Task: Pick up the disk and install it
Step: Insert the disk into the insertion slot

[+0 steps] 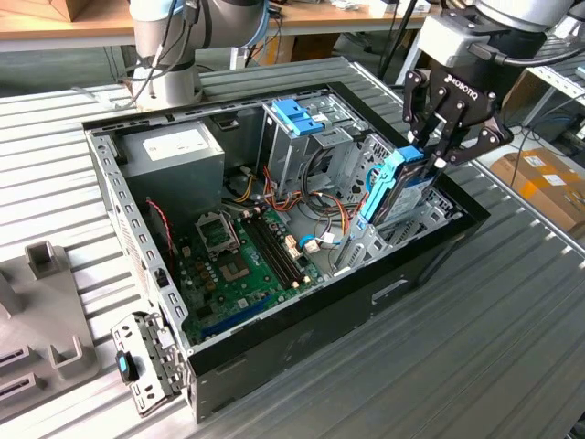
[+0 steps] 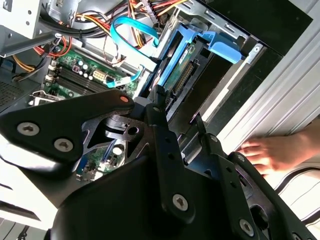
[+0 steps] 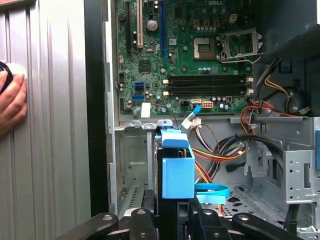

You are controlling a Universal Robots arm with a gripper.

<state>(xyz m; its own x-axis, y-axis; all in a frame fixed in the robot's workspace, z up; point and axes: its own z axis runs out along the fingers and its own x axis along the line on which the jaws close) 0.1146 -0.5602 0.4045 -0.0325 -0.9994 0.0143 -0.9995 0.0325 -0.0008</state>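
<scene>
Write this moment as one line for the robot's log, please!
gripper: shut on disk | disk: on edge, lower end inside open computer case | nearby: person's hand on table

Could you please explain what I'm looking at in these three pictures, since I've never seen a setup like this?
It is a robot arm working on an open computer case that lies on a ribbed metal table. The exterior view is taken from a camera off the arm; both wrist views come from cameras riding on the arm, looking along its gripper. The jaws are closed on the disk, a drive with light-blue rails, held on edge at a metal bay by the case's wall at the exterior view's right. Inside the case lie the green motherboard and a grey power-supply box. A person's hand rests on the table beside the case.
</scene>
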